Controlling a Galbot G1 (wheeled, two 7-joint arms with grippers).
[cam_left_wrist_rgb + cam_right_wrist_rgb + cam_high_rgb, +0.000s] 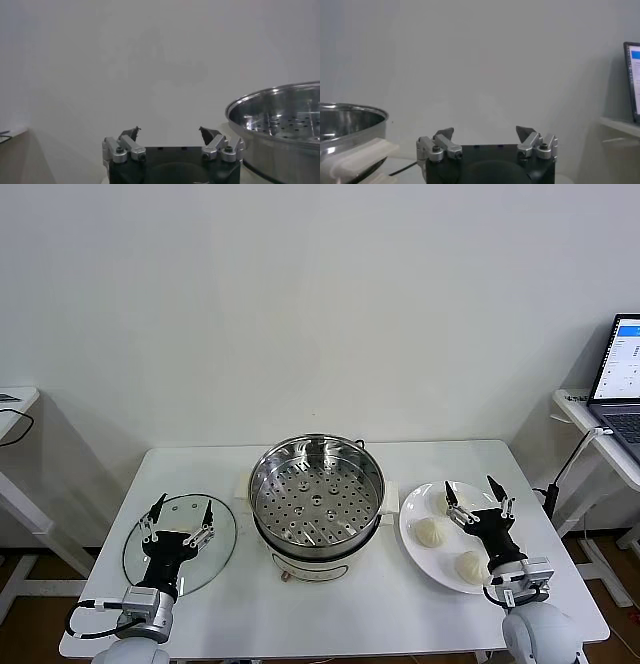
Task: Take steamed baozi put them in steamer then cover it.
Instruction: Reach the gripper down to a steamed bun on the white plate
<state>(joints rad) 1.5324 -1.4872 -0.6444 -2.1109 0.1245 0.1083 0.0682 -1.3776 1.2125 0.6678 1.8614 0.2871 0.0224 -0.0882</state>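
Right gripper (480,499): black two-finger claw at the near right, fingers spread wide, holding nothing, poised over the white round plate (412,536).
Left gripper (180,515): matching black claw at the near left, fingers likewise apart and empty, parked over the flat round glass lid (226,546).
Steamed baozi: three small cream-white pleated dough buns visible on the plate; one (470,565) just under the right wrist, one (431,531) just inward of the right fingertips, a third (438,501) beside the inner fingertip, partly hidden; a fourth not made out.
Steamer (316,496): large shiny stainless-steel pot with a hole-dotted tray, on a white base, inward of the right gripper, between both arms; tray bare, lid off.
Step in hand: probably the first pick, nothing yet loaded.
Doing it well: lower straight onto one bun, fingers straddling its widest part; close softly, since such dough likely dents or tears; lift clear of the plate rim and the pot wall before crossing; release low over the tray, toward one side, leaving room for the others.
Beyond: plain white wall; open laptop (623,374) on a side desk, far outward of the right arm.
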